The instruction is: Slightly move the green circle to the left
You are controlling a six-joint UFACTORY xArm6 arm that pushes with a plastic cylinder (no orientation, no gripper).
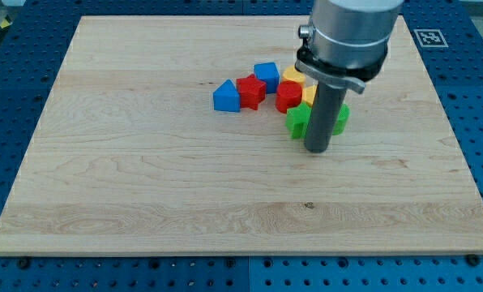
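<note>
Green is the colour I am after: the small green circle block [341,116] shows only as a sliver at the right side of my dark rod, near the middle of the pale wooden counter [144,178], a little toward the view's top. My tip [318,150] sits just in front of it, toward the view's bottom, between it and a green star-like block [298,119] on the rod's left; whether the tip touches either I cannot tell. There are no jaws to open or close, since my end effector is only this rod.

Just above the greens lie a red round block [288,96] and a yellow block [293,76], mostly hidden by my arm. Further to the view's left are a blue cube [267,75], a red star-shaped block [250,90] and a blue pointed block [226,96].

I judge the push not yet begun. Next I should bring the tip round to the circle's right side, then nudge briefly leftward, minding the green star in its path.
</note>
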